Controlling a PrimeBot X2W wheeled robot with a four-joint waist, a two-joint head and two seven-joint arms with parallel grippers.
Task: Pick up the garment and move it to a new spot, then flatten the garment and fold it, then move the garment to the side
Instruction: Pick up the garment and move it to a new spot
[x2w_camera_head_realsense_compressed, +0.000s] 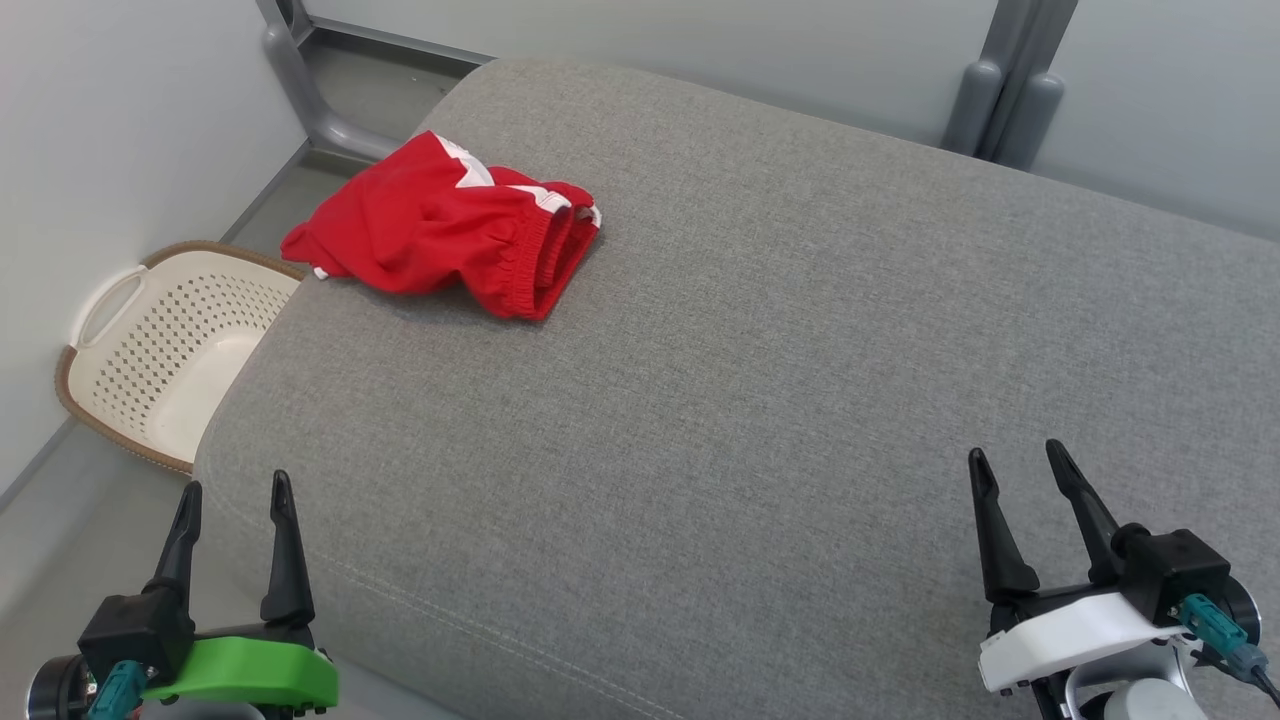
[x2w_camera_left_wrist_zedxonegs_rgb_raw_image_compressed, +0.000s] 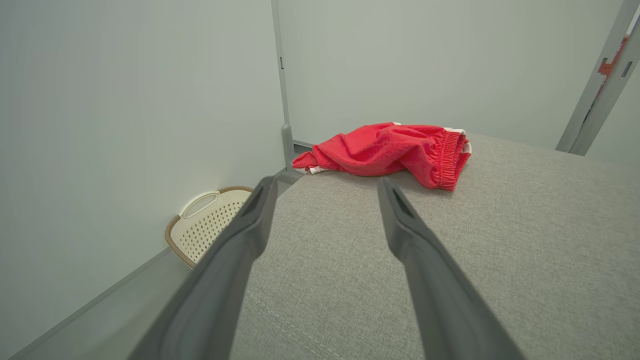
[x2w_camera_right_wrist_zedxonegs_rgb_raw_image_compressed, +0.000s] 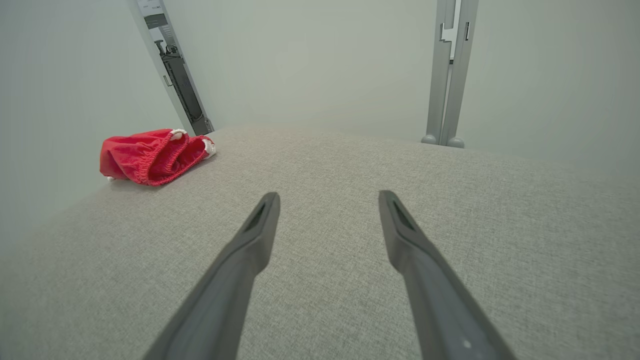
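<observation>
In head view left gripper and right gripper gape empty; left wrist view faces garment waistband.

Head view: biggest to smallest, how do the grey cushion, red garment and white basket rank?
1. grey cushion, by far.
2. red garment and white basket look about alike; the cushion hides part of the basket, so I leave them unranked.

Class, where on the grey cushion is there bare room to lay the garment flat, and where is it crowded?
Free: the middle and right of the grey cushion, from the red garment to the open left gripper and right gripper. Crowded: the far left corner, where the garment lies bunched near the edge, a basket on the floor below.
</observation>
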